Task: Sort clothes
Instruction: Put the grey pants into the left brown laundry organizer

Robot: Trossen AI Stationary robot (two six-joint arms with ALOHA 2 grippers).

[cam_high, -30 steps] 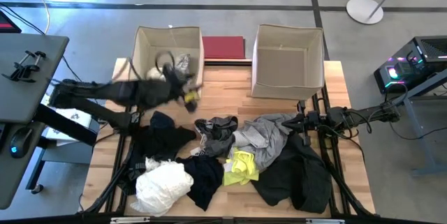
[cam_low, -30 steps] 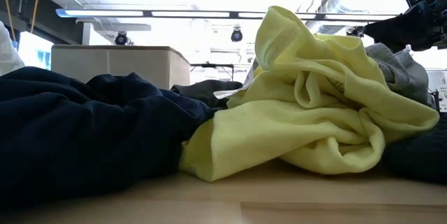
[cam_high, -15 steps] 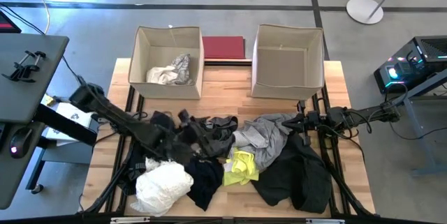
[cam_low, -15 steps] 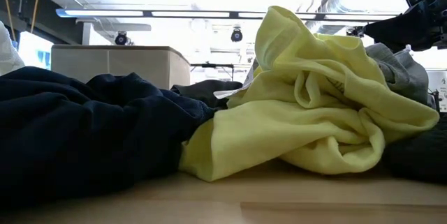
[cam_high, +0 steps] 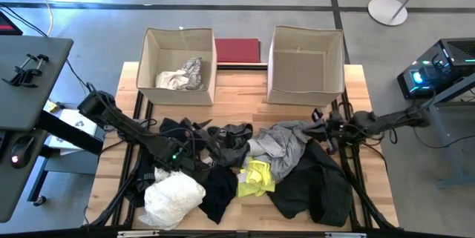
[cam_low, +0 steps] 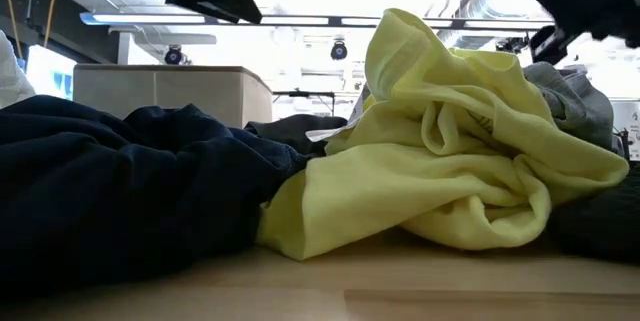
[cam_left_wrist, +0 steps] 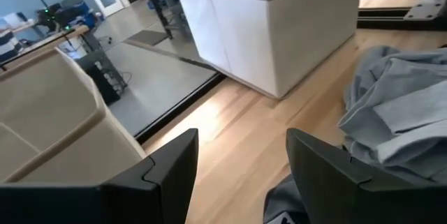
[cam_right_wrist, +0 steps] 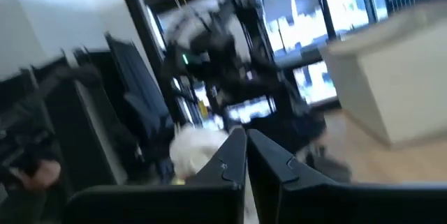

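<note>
Where heaped, clothes [cam_high: 252, 167] sprawl across the table.

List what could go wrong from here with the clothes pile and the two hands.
1. The clothes lie overlapped, so the open left hand above the dark end of the pile may drag up two garments at once.
2. The neon yellow garment lies between dark pieces and could get pulled along.
3. The shut right hand sits at the grey garment; both arms meeting mid-pile might snag.

Two beige boxes [cam_high: 178, 64] [cam_high: 306, 64] are seen, one red board [cam_high: 237, 50], two arms, and about nine garments: seven on the table [cam_high: 237, 84], two in the left box.
</note>
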